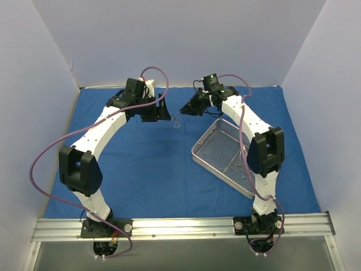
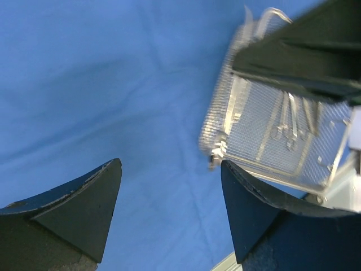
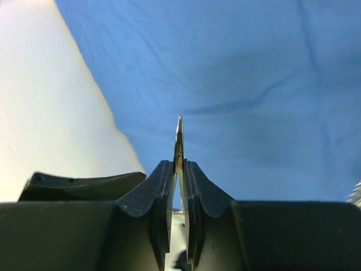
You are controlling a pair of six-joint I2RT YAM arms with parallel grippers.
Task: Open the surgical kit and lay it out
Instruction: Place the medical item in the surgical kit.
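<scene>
Right gripper [image 3: 179,168] jaws pinch a thin steel tool [image 3: 179,138], likely forceps; left gripper [image 2: 171,165] jaws spread above blue wrap [image 2: 84,84].

your tray [image 1: 217,144] lies on the cloth [image 1: 146,169] right of centre (instruments [image 1: 241,163] inside it), one forceps [image 1: 176,120] at upper centre.

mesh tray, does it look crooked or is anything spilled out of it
The mesh tray sits askew, turned diagonally to the edges of the blue cloth. Nothing looks spilled: the steel instruments lie inside it. No damage shows.
</scene>
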